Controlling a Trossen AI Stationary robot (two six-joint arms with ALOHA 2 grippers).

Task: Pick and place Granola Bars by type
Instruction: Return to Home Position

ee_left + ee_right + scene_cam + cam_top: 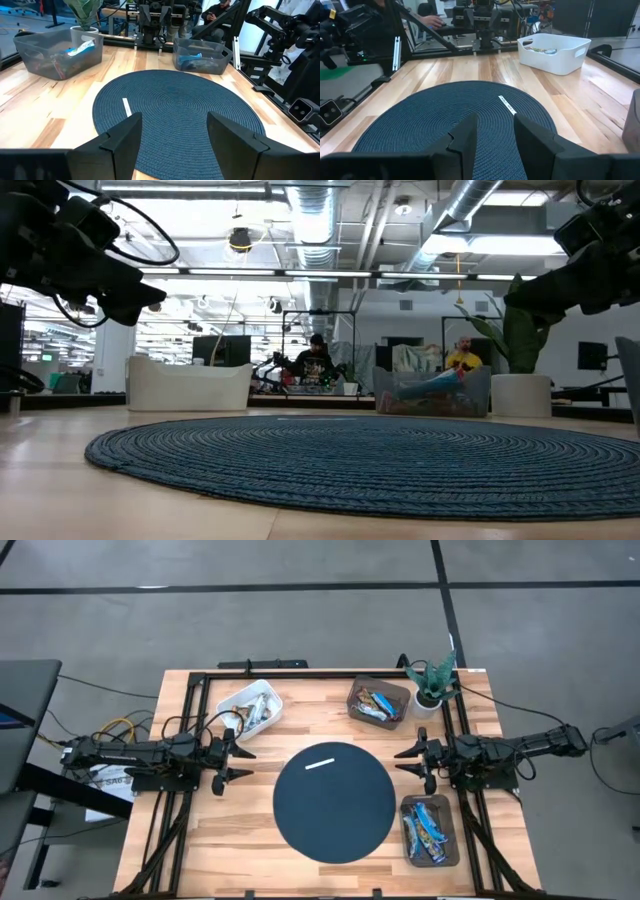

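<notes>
- Your left gripper hangs over the left side of the table, just off the edge of the round mat. Its fingers are spread wide and nothing sits between them.
- Your right gripper faces it from the mat's opposite edge. Its fingers stand parted by a narrower gap, and they too hold nothing.
- Every one of the Granola Bars you can see lies in a bin.
- The blue ones are heaped in the second dark bin, at the table's right side beside the right arm.
- The dark bin by the plant holds a mixed lot, brown and orange with some blue showing. It stands on the same side, just beside the potted plant.
- The right gripper sits roughly between these two dark bins.
- The white bin stands near the left gripper, off the mat, with a few pale wrappers in it. You cannot tell their type from here.
- A thin white strip lies on the mat, slightly tilted, well apart from both grippers.
- In the low view, two people sit in the room behind the table.
</notes>
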